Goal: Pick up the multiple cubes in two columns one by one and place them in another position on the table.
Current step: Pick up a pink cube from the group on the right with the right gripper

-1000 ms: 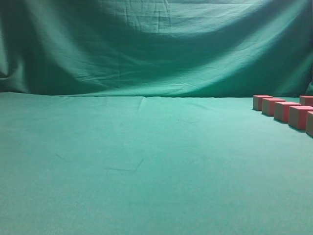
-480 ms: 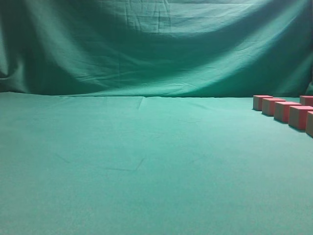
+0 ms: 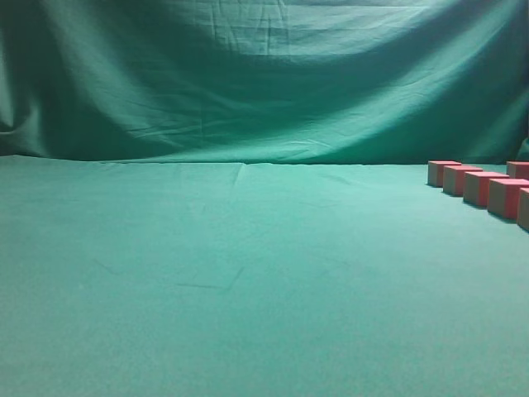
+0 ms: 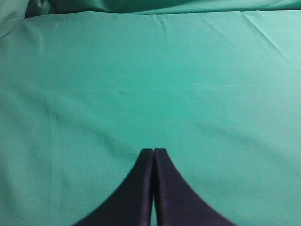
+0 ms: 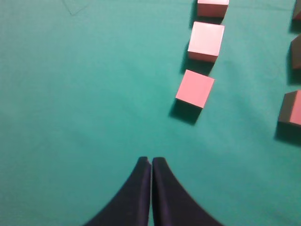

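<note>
Several reddish-pink cubes (image 3: 478, 188) stand in a row at the far right of the teal table (image 3: 248, 273) in the exterior view; no gripper shows there. In the right wrist view a column of pink cubes (image 5: 194, 89) runs up the middle right, and a second column (image 5: 291, 108) is cut by the right edge. My right gripper (image 5: 151, 160) is shut and empty, below and left of the nearest cube. My left gripper (image 4: 153, 150) is shut and empty over bare cloth, with no cube in its view.
A draped green cloth backdrop (image 3: 264, 74) hangs behind the table. The cloth has faint creases near the middle (image 3: 223, 285). The table's far edge and backdrop fold show at the top of the left wrist view (image 4: 155, 7).
</note>
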Motion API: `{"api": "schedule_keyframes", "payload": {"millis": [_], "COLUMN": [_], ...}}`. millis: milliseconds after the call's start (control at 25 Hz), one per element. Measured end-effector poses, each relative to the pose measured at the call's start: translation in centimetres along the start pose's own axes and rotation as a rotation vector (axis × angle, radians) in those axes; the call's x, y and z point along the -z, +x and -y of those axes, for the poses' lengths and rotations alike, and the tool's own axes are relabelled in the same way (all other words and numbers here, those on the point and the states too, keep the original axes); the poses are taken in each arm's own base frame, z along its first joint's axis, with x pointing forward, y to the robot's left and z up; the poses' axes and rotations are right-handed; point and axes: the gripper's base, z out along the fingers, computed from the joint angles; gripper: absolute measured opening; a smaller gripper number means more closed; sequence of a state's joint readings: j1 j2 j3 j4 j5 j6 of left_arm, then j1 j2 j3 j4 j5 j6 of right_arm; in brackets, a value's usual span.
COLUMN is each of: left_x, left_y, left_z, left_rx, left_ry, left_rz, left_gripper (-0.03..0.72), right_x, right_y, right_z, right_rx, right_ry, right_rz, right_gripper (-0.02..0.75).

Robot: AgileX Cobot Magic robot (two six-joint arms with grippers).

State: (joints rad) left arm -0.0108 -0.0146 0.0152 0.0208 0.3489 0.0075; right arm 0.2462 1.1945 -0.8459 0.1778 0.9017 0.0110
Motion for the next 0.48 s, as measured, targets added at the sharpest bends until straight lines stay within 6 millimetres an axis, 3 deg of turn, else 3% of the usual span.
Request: {"api": "schedule_keyframes", "payload": {"millis": [200, 480], "left_x": [0.0, 0.0], "left_y": [0.0, 0.0], "left_z": [0.0, 0.0], "left_rx": [0.0, 0.0], "left_ry": [0.0, 0.0], "left_rz": [0.0, 0.0], "left_gripper": [0.0, 0.0], "right_x": [-2.8, -6.1], "right_y": [-0.3, -1.0], "right_z": [-0.9, -0.6], "right_rx": [0.0, 0.005], "right_ry": [0.14, 0.315], "right_rz": [-0.066, -0.101], "right_gripper": [0.0, 0.0]}}
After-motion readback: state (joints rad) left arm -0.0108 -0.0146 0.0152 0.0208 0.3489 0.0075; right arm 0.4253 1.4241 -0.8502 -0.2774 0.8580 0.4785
